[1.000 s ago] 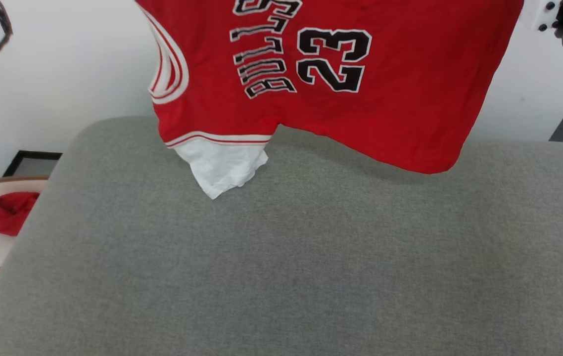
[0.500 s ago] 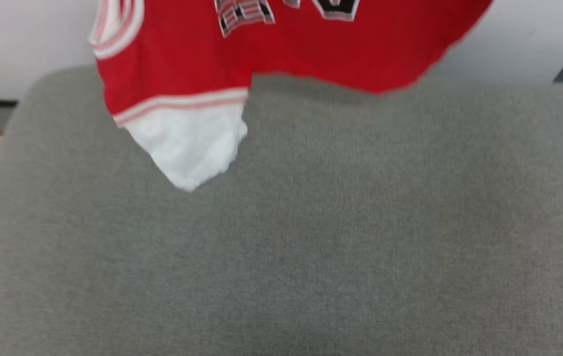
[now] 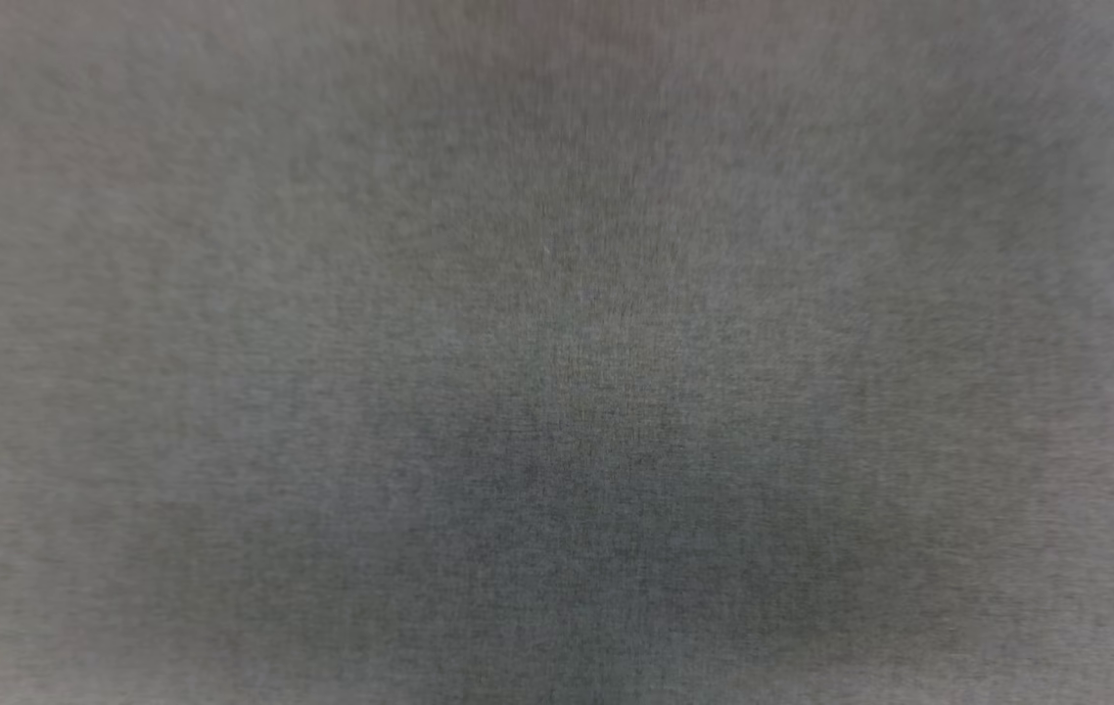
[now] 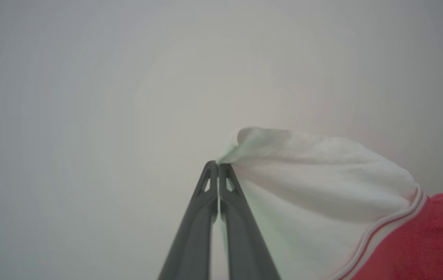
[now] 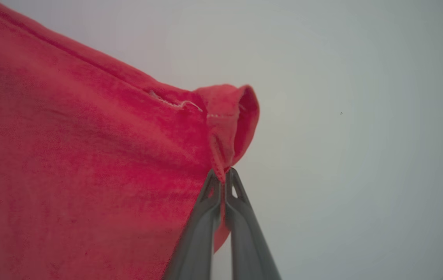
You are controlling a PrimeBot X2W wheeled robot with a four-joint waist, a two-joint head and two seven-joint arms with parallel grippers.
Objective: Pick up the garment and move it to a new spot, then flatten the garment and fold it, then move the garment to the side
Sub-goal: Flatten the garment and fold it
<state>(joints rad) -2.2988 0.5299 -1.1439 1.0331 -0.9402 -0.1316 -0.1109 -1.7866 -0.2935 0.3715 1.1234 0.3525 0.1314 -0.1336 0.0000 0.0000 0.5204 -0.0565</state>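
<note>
Head camera has tipped down since a second ago, now on blurred grey cushion [image 3: 557,392]. Left gripper [image 4: 218,166] is clamped on garment [image 4: 322,202] at its white corner, right gripper [image 5: 224,175] on a red corner. It hangs between them, probably about to be laid down.

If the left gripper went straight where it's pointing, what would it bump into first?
Nothing close, it seems. The left gripper, shut on a white corner of the garment, points at a plain pale backdrop, maybe a wall; how far is unclear.

Blur is smearing the grey upholstery [image 3: 557,245] in the head view, shadow pooling toward 6 o'clock; wrist views are glowing softly, dimming at corners.
</note>
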